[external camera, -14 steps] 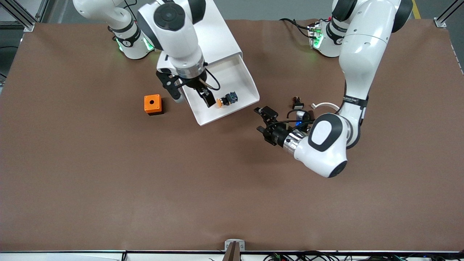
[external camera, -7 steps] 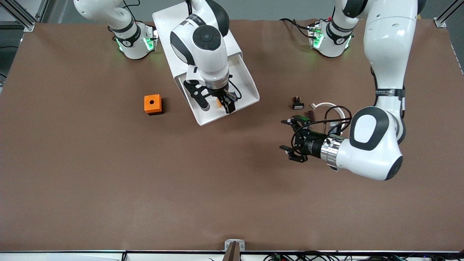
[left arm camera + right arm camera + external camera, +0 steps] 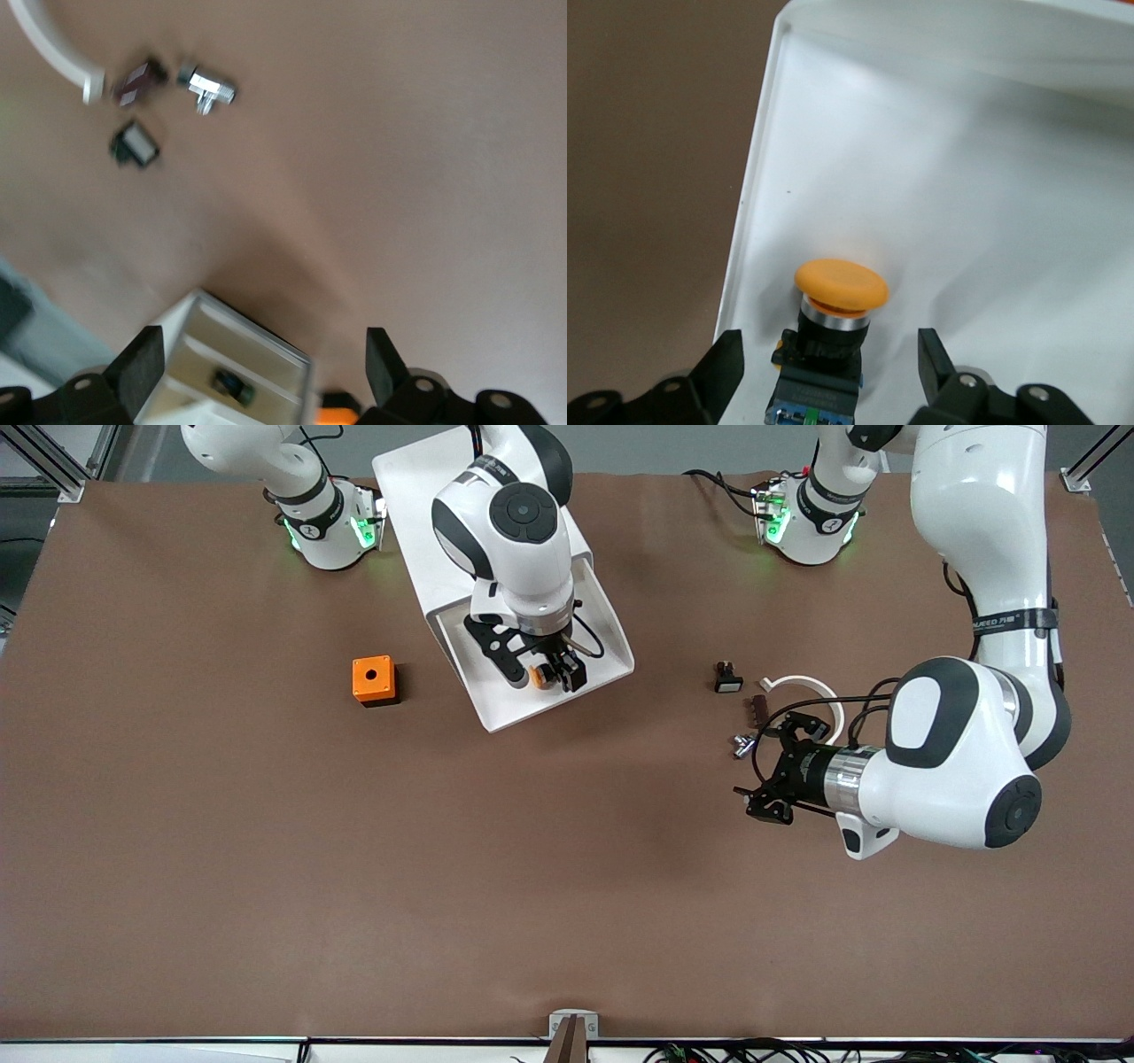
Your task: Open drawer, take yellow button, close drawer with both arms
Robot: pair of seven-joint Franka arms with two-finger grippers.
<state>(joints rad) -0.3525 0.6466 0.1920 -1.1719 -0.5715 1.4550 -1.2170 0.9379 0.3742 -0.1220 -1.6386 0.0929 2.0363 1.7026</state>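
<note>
the top drawer point(image 3: 611, 638) of the white cabinet point(image 3: 425, 478) stands pulled out over the brown table point(image 3: 266, 868), its open tray facing the front camera. the button point(image 3: 537, 675) lies inside that tray on its side, near the front edge of the drawer; the right wrist view shows its orange cap point(image 3: 841, 285) on a silver ring above a black body with a blue base point(image 3: 811, 409).

the right tool point(image 3: 540, 673) is down in the drawer, its two fingers spread wide, one on each side of the button. in the right wrist view a clear gap shows between each fingertip point(image 3: 726, 363) and the button's body, so it has hold of nothing.

the left tool point(image 3: 780, 771) is high over the table toward the left arm's end, well apart from the drawer, lying nearly level and pointing toward the middle of the table. its fingers are spread wide with nothing between them; the left wrist view shows both fingertips point(image 3: 142, 363) apart with bare table between.

just beside the left tool lie several small parts: a small black-and-white part point(image 3: 728, 682), a white curved strip point(image 3: 802, 684), a dark brown piece point(image 3: 758, 706) and a small silver piece point(image 3: 742, 744). an orange cube with a hole point(image 3: 373, 680) sits on the table beside the drawer, toward the right arm's end.
</note>
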